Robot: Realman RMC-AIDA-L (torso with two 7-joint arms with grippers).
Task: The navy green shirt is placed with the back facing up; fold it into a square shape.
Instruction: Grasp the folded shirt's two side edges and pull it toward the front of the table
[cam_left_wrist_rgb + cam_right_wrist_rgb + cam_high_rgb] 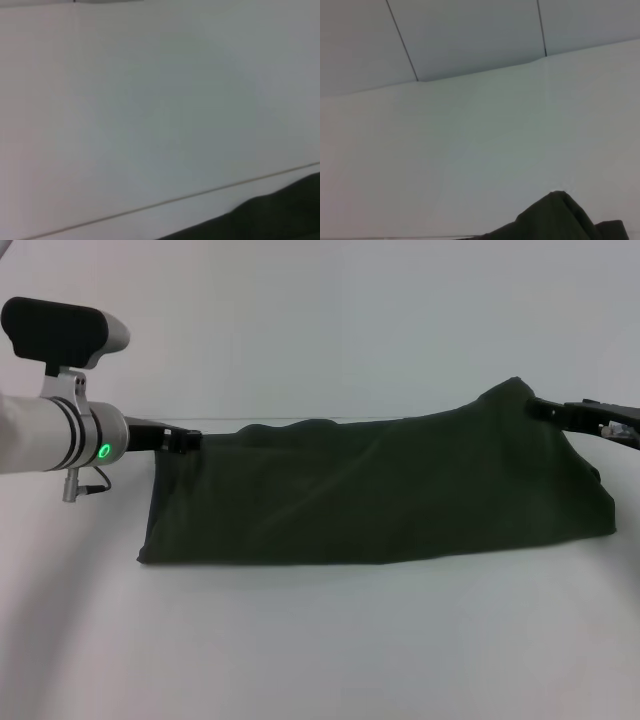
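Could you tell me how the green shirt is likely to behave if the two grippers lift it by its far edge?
The shirt will probably stay floppy: it would sag between the left gripper and right gripper, and fold where it meets the table. It seems light, lying on the table. Released, it would likely collapse rather than hold shape.

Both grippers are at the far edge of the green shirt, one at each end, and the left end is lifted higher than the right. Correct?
Not quite: neither end is lifted. In the head view the right gripper is over its end of the shirt, while the left gripper is over its corner. Both are at the far edge, one at each end.
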